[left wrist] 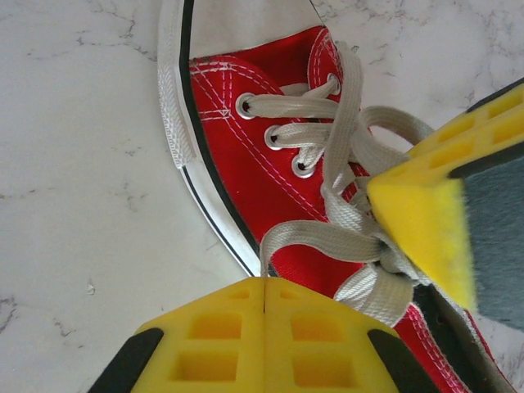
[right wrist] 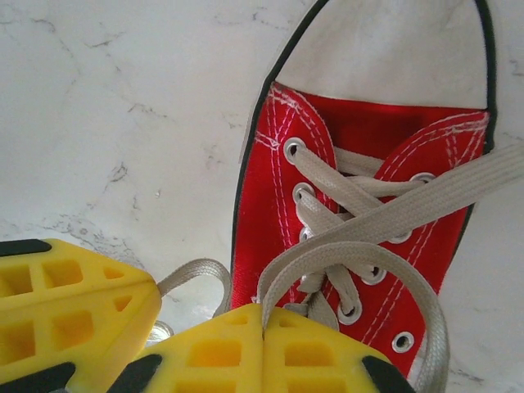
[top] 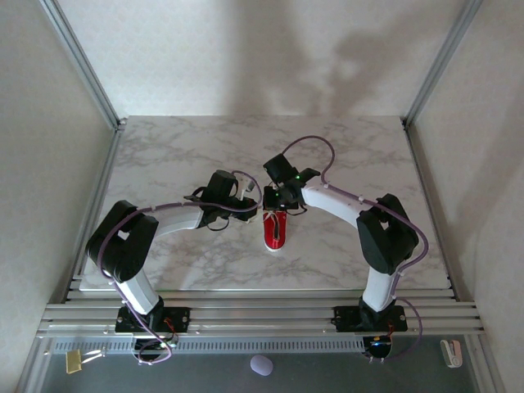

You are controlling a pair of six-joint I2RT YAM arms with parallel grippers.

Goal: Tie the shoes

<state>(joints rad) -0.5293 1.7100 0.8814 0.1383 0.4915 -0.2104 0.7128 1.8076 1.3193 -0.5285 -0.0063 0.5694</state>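
The shoe (top: pixel 275 230) is a small red canvas sneaker with a white toe and white laces, lying mid-table with its heel toward the arms. Both grippers meet over its laced end. In the left wrist view the shoe (left wrist: pixel 254 131) lies under my left gripper (left wrist: pixel 264 282), whose yellow jaws are shut on a white lace (left wrist: pixel 319 240) running to the knot. The right gripper's finger (left wrist: pixel 426 213) crowds in from the right. In the right wrist view my right gripper (right wrist: pixel 264 311) is shut on a lace loop (right wrist: pixel 360 254) that arches over the shoe (right wrist: pixel 368 131).
The marble table top (top: pixel 164 155) is walled by white panels at the back and both sides. Aluminium rails (top: pixel 262 315) run along the near edge. The left gripper's finger (right wrist: pixel 74 311) sits close beside the right one.
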